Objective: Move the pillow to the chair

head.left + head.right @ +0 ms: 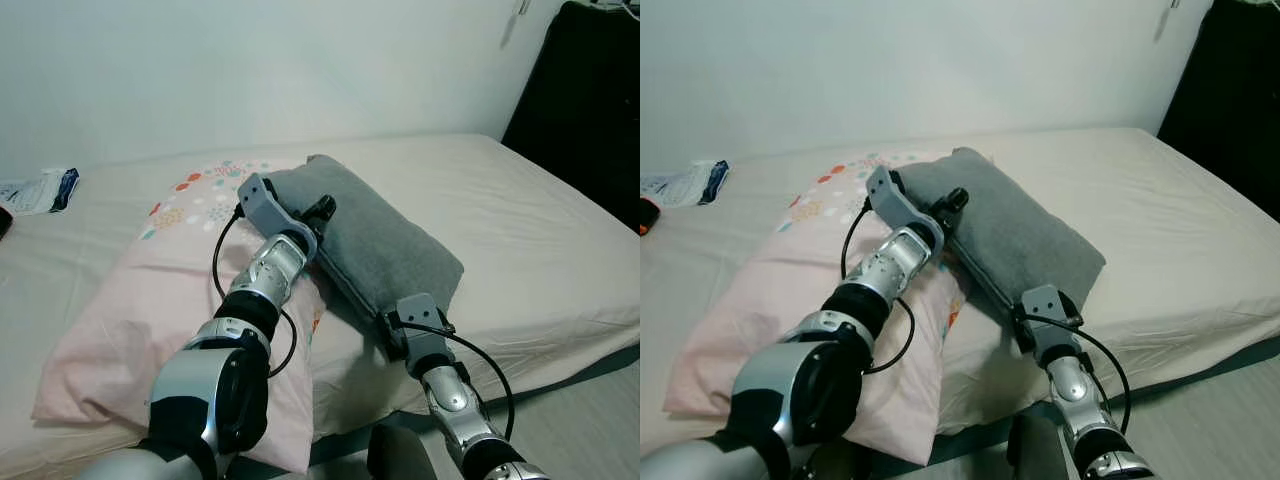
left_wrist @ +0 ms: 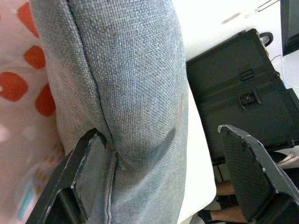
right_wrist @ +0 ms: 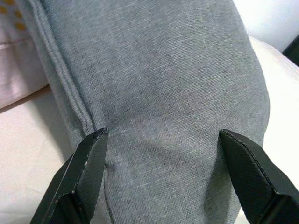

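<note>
Plain mid-grey woven pillow, darker along its piped seam. Beneath it a pale pink pillow, printed at the top end with red, teal, orange and white dots and flower shapes. Cream bedsheet, off-white wall. Black case at the right. White packet with blue edging near the wall. Silver arms, black fingers, grey wrist housing on the left arm.
</note>
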`<state>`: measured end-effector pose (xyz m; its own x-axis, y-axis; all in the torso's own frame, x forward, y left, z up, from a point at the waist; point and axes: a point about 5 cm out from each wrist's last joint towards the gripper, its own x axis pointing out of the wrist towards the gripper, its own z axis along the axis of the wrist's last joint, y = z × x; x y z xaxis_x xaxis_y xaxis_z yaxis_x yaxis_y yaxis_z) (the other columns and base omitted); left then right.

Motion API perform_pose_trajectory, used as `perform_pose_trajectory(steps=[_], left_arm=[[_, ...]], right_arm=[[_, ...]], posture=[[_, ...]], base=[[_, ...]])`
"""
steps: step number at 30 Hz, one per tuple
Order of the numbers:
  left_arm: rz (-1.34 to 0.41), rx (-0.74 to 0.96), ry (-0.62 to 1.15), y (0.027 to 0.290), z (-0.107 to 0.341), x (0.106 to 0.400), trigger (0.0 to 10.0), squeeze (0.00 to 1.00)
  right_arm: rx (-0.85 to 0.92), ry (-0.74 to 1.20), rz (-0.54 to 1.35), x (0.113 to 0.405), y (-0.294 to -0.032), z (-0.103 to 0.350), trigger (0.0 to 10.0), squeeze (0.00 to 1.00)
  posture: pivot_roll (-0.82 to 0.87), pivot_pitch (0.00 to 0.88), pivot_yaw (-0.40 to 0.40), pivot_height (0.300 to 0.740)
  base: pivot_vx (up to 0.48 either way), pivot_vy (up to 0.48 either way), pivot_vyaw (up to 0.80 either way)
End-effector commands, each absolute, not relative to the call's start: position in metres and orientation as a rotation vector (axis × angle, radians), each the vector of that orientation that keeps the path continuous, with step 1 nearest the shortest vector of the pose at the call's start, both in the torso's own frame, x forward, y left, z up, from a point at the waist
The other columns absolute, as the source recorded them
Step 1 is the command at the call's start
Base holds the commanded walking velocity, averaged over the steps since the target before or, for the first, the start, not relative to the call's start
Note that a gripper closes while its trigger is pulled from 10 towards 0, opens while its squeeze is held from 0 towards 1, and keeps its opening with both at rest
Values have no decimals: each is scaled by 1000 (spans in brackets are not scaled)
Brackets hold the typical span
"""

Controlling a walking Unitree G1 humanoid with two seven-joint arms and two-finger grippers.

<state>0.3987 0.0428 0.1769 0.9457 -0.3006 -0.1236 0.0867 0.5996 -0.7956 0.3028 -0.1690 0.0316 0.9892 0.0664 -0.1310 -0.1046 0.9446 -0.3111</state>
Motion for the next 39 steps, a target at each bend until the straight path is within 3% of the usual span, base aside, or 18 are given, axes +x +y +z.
perform_pose_trajectory(steps=[1,4,10,24,35,36,37,38,39], left_arm=[[-250,-905,258,34,185,399,10000,0],[-185,-612,325,20,164,390,10000,0],[-86,-536,333,24,151,386,10000,0],[-69,-654,358,32,146,387,10000,0],[-48,-883,363,18,158,387,10000,0],[-47,-915,357,15,160,387,4118,0],[-47,-915,357,15,160,387,4118,0],[-60,-929,344,12,163,387,0,0],[-60,-929,344,12,163,387,0,0]], right_arm=[[-314,144,98,299,-166,26,10000,0],[-314,150,102,298,-164,25,10000,0],[-311,142,101,298,-161,25,10000,0],[-283,123,81,296,-162,28,10000,0],[-269,129,75,293,-160,25,10000,0],[-268,130,73,292,-160,25,10000,0],[-268,130,73,292,-160,25,10000,0],[-266,131,69,292,-160,25,10000,0],[-266,131,69,292,-160,25,10000,0]], posture=[[43,51,-34,558],[34,70,-24,558],[25,104,-4,558],[37,218,8,558],[31,222,14,558],[31,222,14,558],[31,222,14,558],[30,218,18,558],[30,218,18,558]], base=[[0,0,0],[0,0,0],[0,0,0],[0,0,0],[0,0,0],[0,0,0],[0,0,0],[0,0,0],[0,0,0]])
